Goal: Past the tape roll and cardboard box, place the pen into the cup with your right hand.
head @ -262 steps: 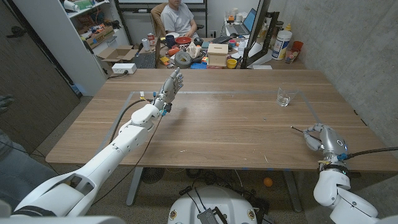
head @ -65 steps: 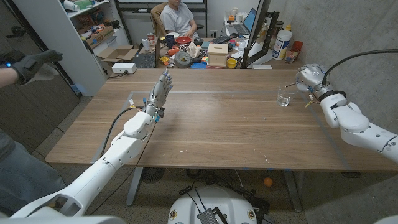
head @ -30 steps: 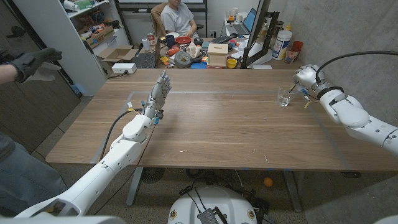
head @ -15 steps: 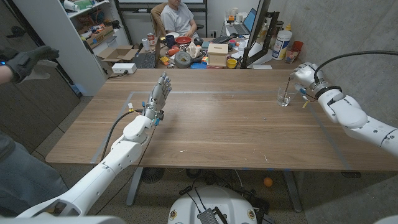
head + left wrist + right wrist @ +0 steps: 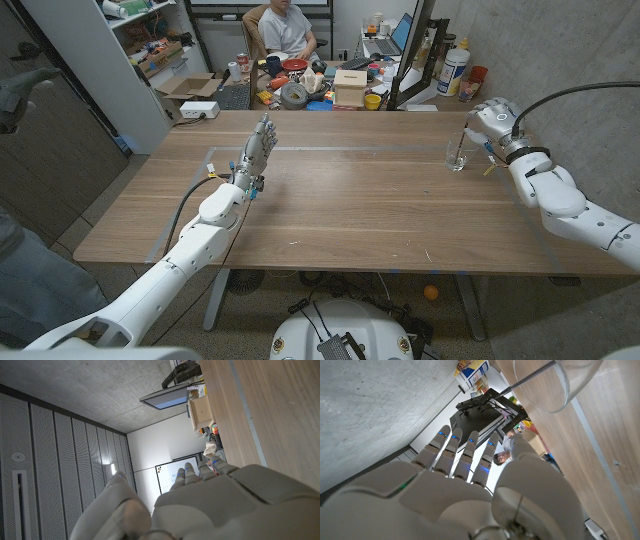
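Left robot hand (image 5: 258,150) stands upright over the bench (image 5: 350,200), fingers straight and apart, holding nothing. Farther back, the right robot hand (image 5: 488,118) is just beside the cup (image 5: 457,155), fingers partly bent, nothing in it. The pen (image 5: 463,141) leans inside that cup.

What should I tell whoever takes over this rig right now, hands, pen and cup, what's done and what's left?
Left hand: raised over the table's left half, fingers apart, holds nothing.
Right hand: beside the cup at the far right of the table, fingers partly bent; the right wrist view shows them apart from the pen.
Pen: stands tilted in the clear cup, its top leaning over the rim toward the right hand.
Done: the pen is in the cup, apparently released.
Left: probably only to draw the right hand away without knocking the cup.
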